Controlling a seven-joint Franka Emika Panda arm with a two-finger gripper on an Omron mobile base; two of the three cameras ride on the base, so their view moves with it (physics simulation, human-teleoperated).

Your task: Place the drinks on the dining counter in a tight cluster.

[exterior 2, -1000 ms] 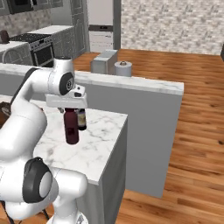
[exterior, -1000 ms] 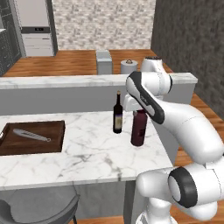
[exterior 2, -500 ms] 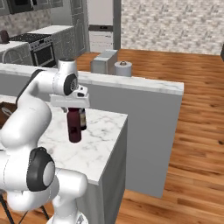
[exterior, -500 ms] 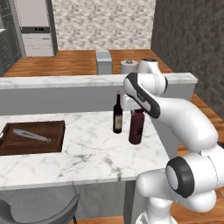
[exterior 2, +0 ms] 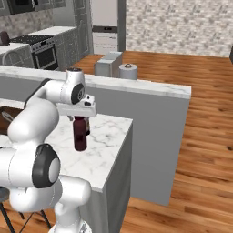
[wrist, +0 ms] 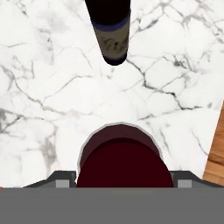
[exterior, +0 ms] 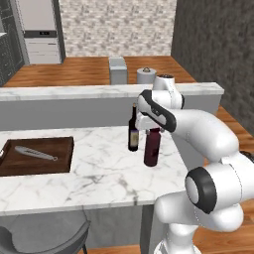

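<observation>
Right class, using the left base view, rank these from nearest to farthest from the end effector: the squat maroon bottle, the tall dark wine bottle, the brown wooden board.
1. Squat dark-maroon bottle: directly under the end effector, between its fingers.
2. Tall dark wine bottle: just to its left on the marble.
3. Brown wooden board: far left of the counter.

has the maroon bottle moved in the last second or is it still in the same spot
Yes. The maroon bottle, in the gripper, has shifted a little toward the wine bottle standing on the marble counter; the gap between them looks narrower in the left base view.
</observation>
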